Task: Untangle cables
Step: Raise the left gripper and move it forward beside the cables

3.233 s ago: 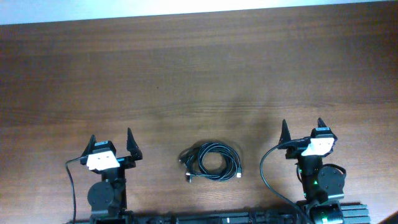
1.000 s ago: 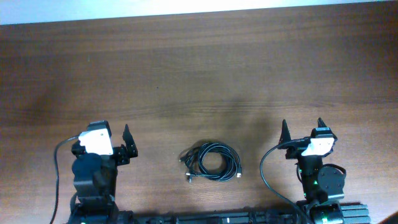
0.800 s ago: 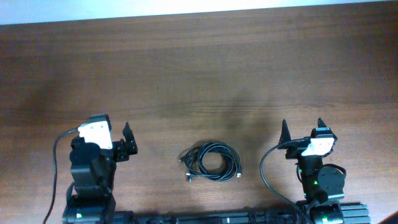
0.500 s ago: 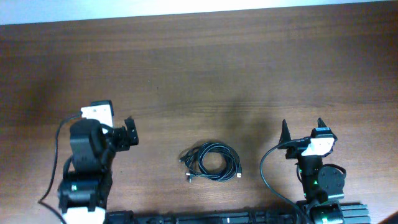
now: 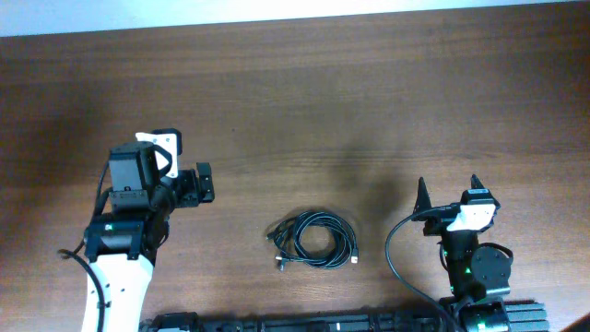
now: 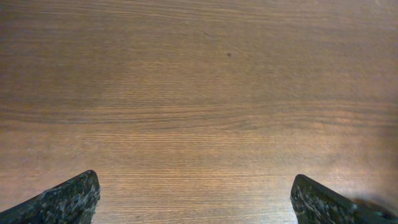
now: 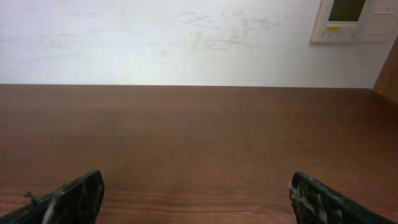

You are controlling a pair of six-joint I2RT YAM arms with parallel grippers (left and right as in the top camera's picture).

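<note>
The cables [image 5: 313, 241] lie as one coiled bundle of thin black cords with small plug ends on the wooden table, near the front middle in the overhead view. My left gripper [image 5: 205, 182] is raised above the table to the left of the bundle and apart from it. Its fingers [image 6: 62, 202] stand wide apart with only bare wood between them. My right gripper [image 5: 448, 189] rests at the front right, open and empty, its fingers [image 7: 68, 199] wide apart. The cables do not show in either wrist view.
The wooden table [image 5: 323, 101] reaches back to a white wall [image 7: 186, 37] with a wall panel [image 7: 354, 18] at the right. Thick black arm wires [image 5: 392, 254] loop beside the right arm base.
My left arm has risen and moved forward and to the right, turning its gripper toward the middle. The cables and the right arm have not moved.
</note>
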